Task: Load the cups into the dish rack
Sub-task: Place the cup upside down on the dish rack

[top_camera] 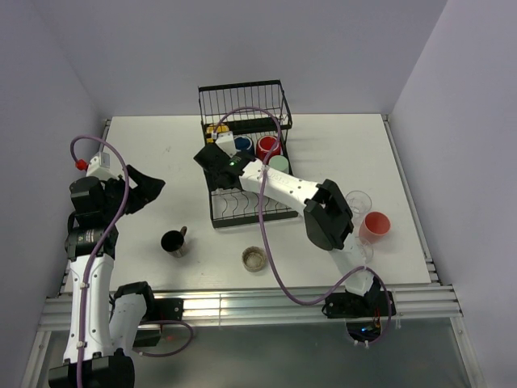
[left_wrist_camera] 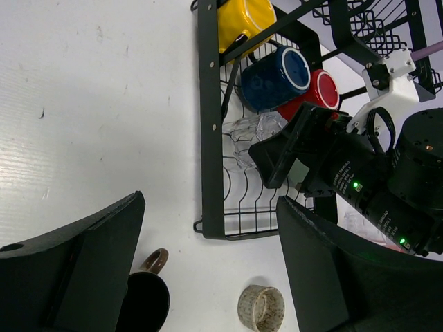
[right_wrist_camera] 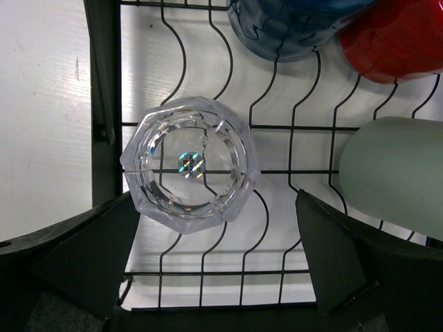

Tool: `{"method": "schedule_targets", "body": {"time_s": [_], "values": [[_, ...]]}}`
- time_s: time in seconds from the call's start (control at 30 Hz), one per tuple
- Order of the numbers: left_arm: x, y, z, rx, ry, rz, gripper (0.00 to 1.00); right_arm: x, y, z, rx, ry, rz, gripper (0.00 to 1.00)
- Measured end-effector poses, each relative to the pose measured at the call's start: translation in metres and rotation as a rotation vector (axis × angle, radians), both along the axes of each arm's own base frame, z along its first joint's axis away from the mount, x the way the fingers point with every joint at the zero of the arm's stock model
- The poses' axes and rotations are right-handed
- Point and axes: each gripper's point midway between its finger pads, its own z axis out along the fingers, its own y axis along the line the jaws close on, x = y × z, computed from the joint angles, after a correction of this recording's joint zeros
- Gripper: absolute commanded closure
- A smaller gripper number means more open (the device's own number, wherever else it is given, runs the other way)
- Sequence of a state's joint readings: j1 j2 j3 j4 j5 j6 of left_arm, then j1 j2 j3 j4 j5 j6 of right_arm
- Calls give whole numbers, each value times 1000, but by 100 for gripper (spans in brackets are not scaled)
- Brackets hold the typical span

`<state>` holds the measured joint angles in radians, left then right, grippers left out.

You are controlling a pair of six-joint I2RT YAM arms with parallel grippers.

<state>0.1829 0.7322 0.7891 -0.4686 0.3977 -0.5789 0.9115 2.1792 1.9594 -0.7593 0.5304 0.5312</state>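
The black wire dish rack [top_camera: 242,86] stands at the back middle. It holds a yellow mug [top_camera: 216,129], a navy mug [top_camera: 243,144], a red mug [top_camera: 268,146] and a green tumbler [top_camera: 279,165]. My right gripper [right_wrist_camera: 214,256] is open over the rack's near part [right_wrist_camera: 104,83]. A clear faceted glass [right_wrist_camera: 188,164] stands on the wires just beyond its fingertips, free of them. My left gripper [left_wrist_camera: 208,263] is open and empty above the table. Below it are a black mug [left_wrist_camera: 142,301] and a low brownish glass [left_wrist_camera: 261,308].
A clear glass [top_camera: 358,202] and a pink-red tumbler [top_camera: 376,226] stand on the table right of the rack, beside the right arm's elbow. The right arm stretches across the rack's near right corner. The table's raised edges run along both sides.
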Motion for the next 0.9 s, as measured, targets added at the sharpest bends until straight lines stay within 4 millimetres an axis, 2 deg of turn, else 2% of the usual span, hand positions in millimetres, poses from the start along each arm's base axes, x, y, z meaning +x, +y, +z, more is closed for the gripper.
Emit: {"method": "schedule_targets", "body": {"time_s": [0.23, 0.67, 0.9], "values": [[0, 0, 0, -2, 0, 0, 17, -7, -5, 7, 19, 2, 9, 0], [-3, 0, 2, 1, -6, 5, 18, -13, -2, 46, 121, -41, 31, 0], [-5, -1, 4, -3, -14, 7, 19, -21, -9, 48, 127, -41, 35, 0]]}}
